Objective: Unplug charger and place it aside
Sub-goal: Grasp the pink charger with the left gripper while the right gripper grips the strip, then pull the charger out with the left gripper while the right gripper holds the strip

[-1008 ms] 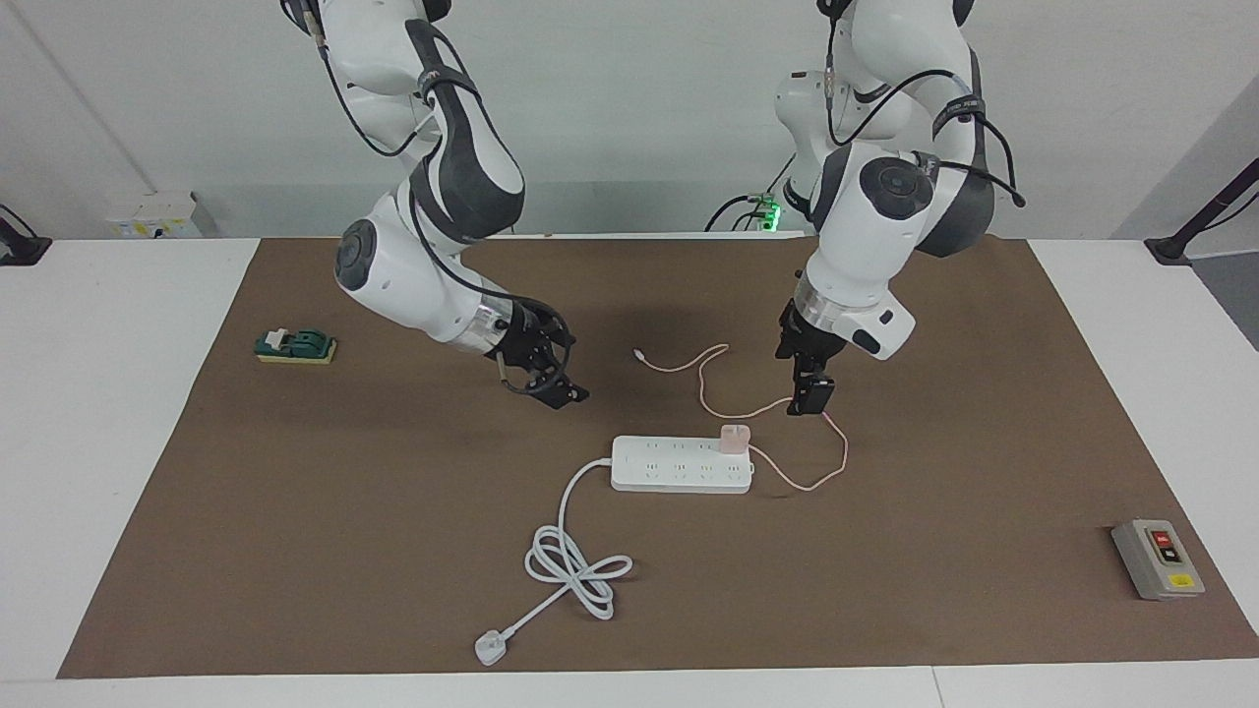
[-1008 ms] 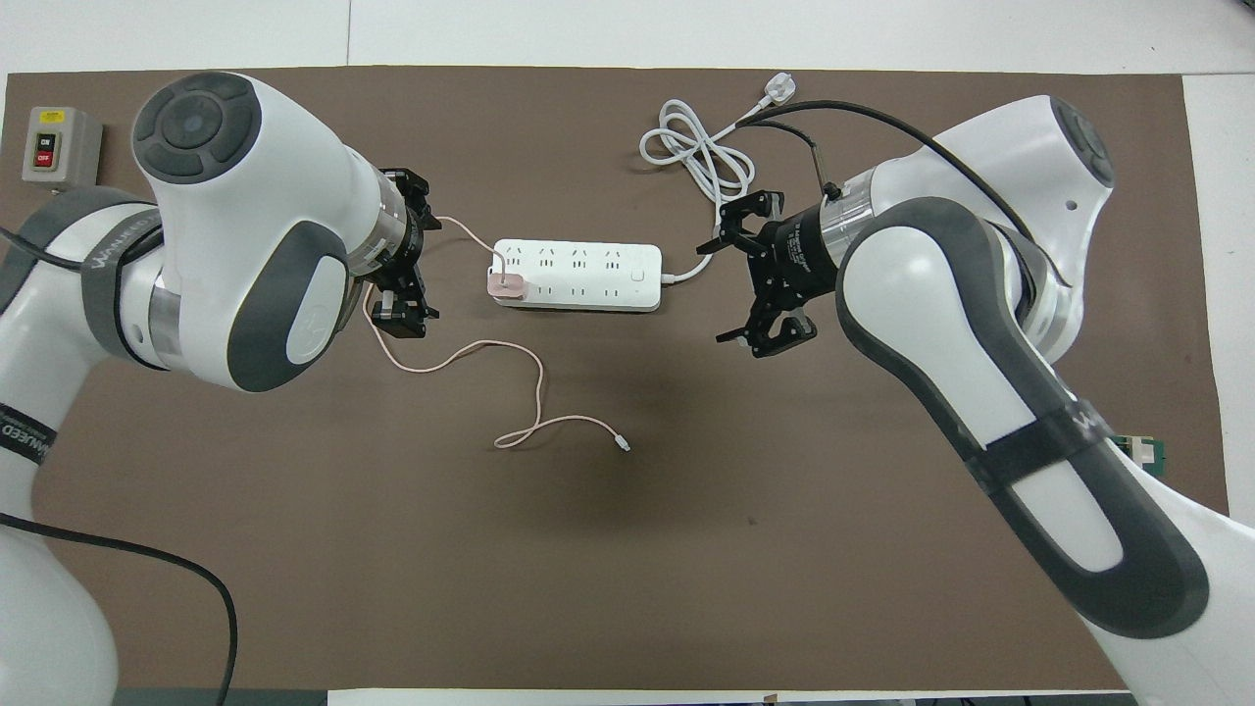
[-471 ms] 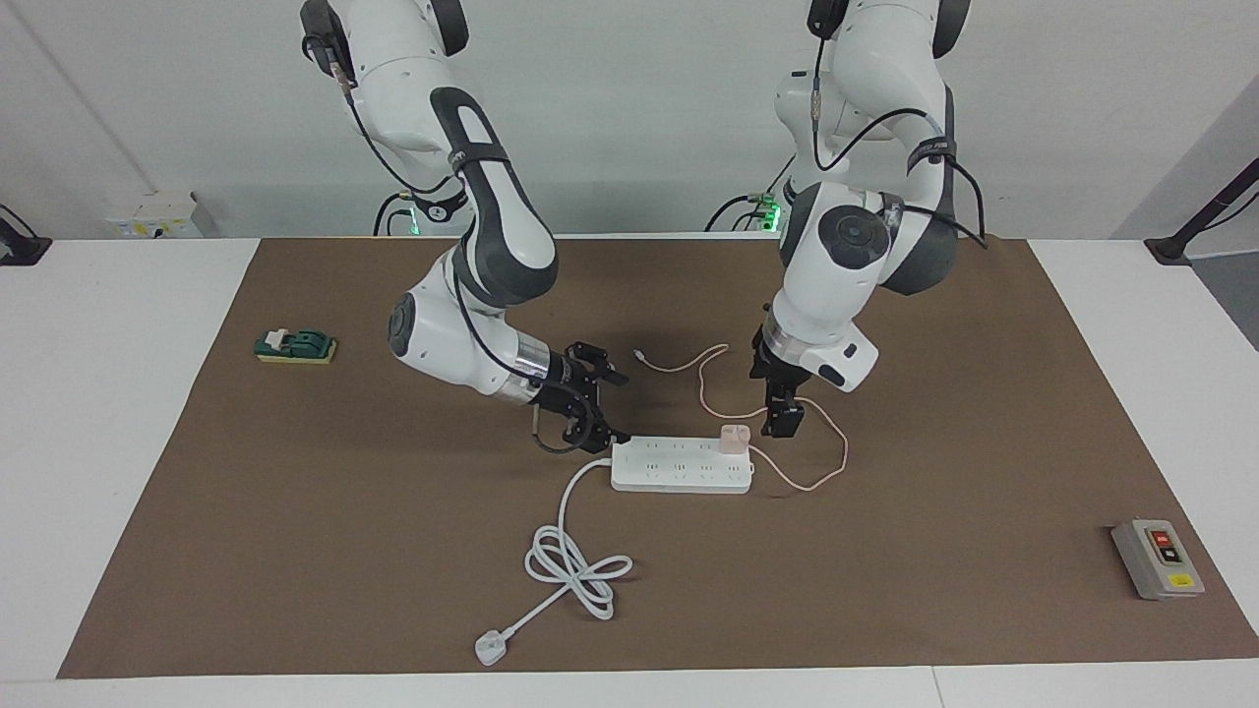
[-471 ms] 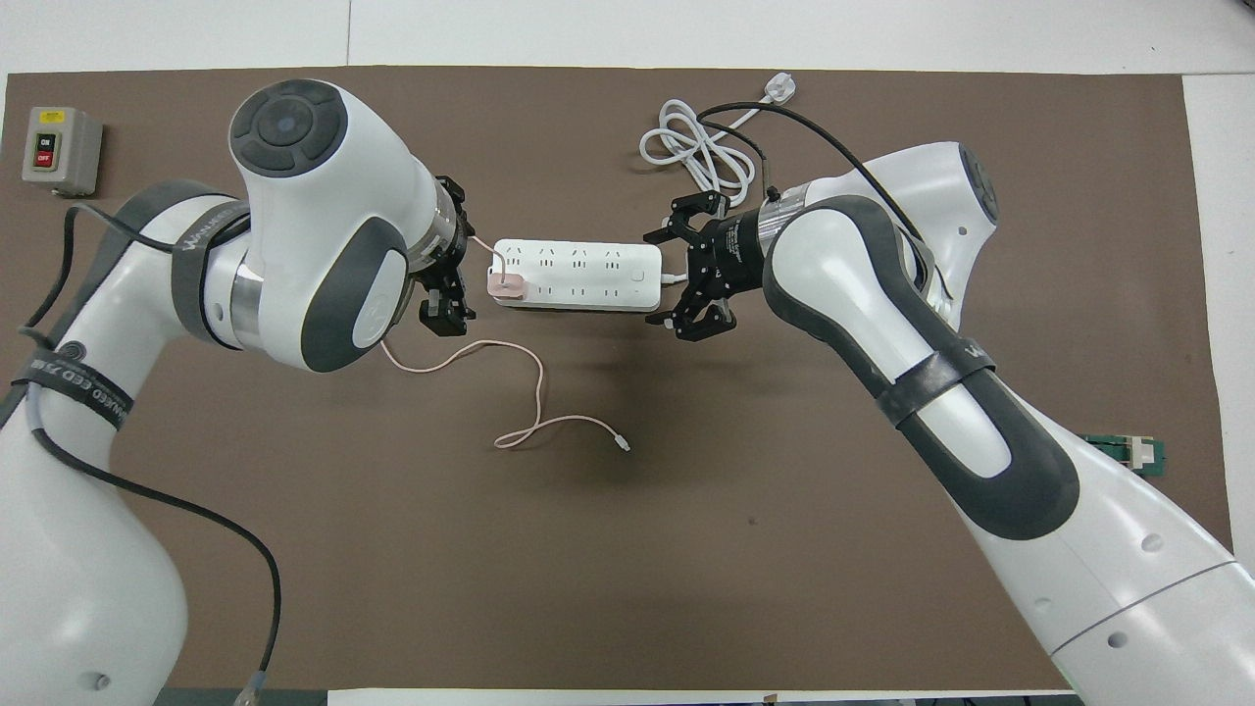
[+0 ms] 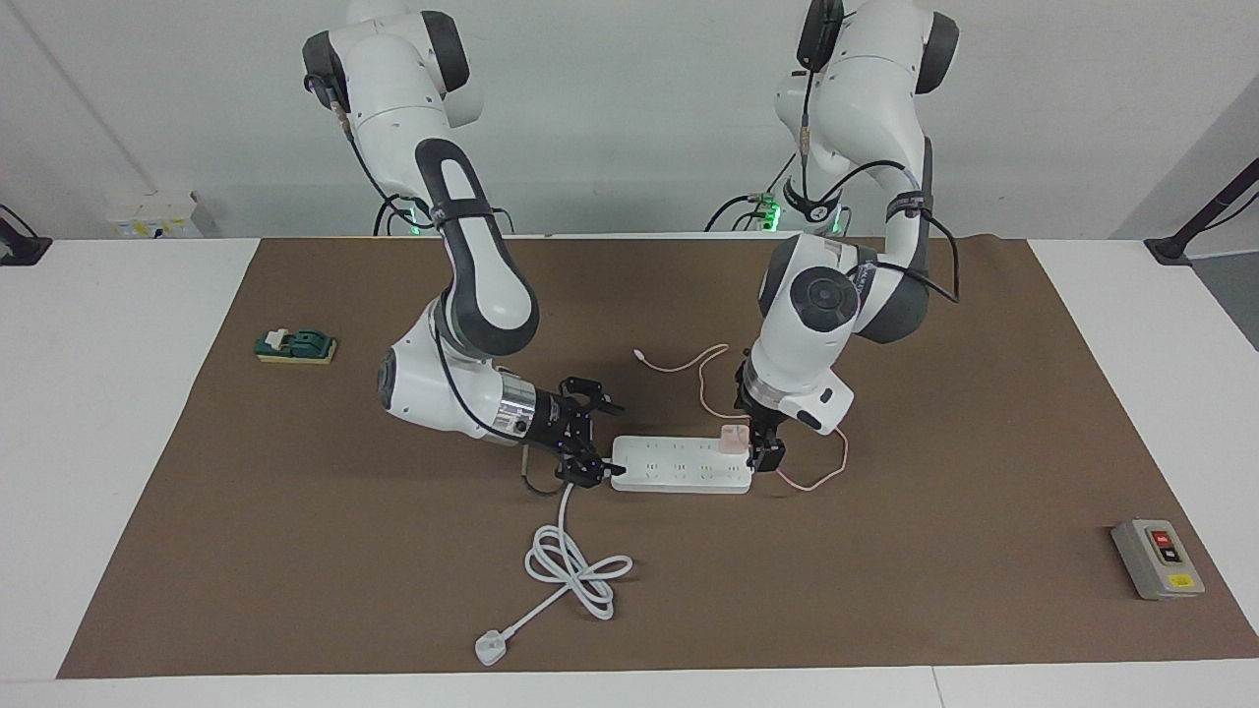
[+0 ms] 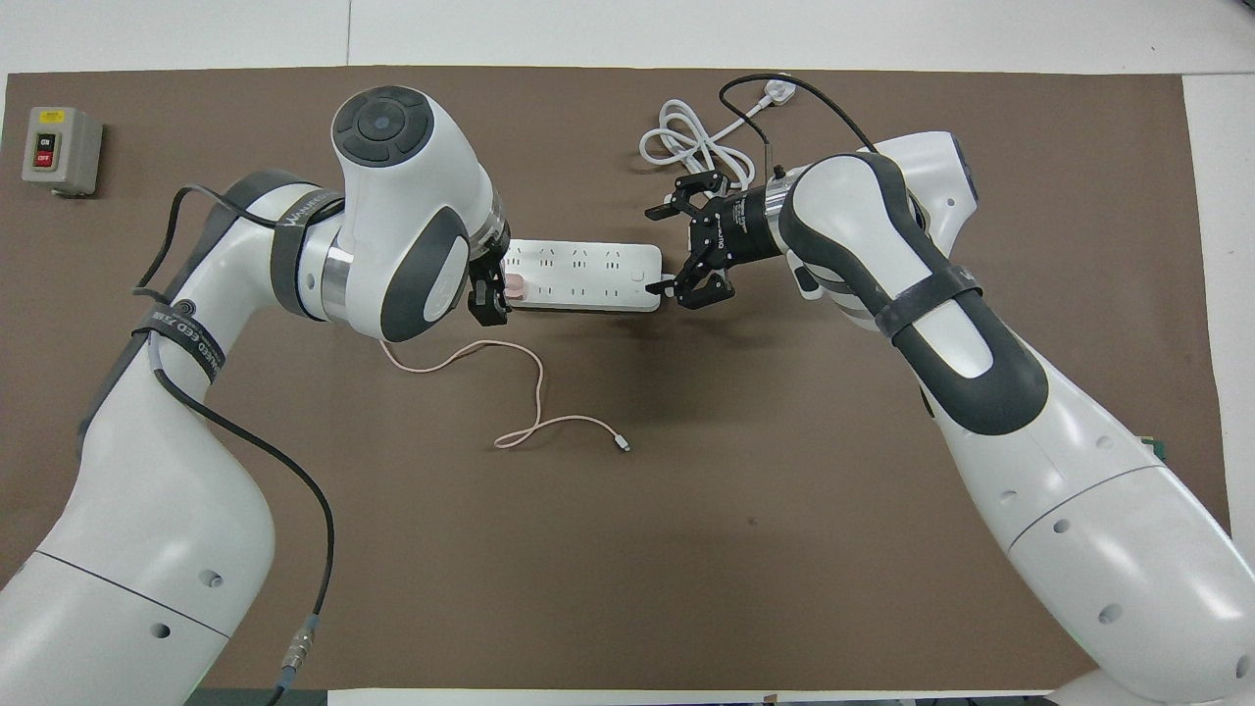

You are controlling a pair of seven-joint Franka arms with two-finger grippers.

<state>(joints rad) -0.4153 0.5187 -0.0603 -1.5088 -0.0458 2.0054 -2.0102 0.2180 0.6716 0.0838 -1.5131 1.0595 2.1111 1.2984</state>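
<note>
Over the last second I have brought my left gripper (image 5: 759,444), fingers wide and holding nothing, down close beside the small pale pink cube charger (image 5: 734,439) still plugged into the long white power strip (image 5: 679,464) mid-mat, while my open right gripper (image 5: 587,454) hovers by the strip's cord end, so gripping comes next.

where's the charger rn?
The charger is plugged into the power strip at its end toward the left arm, mid-table, with the open left gripper right at it.
</note>
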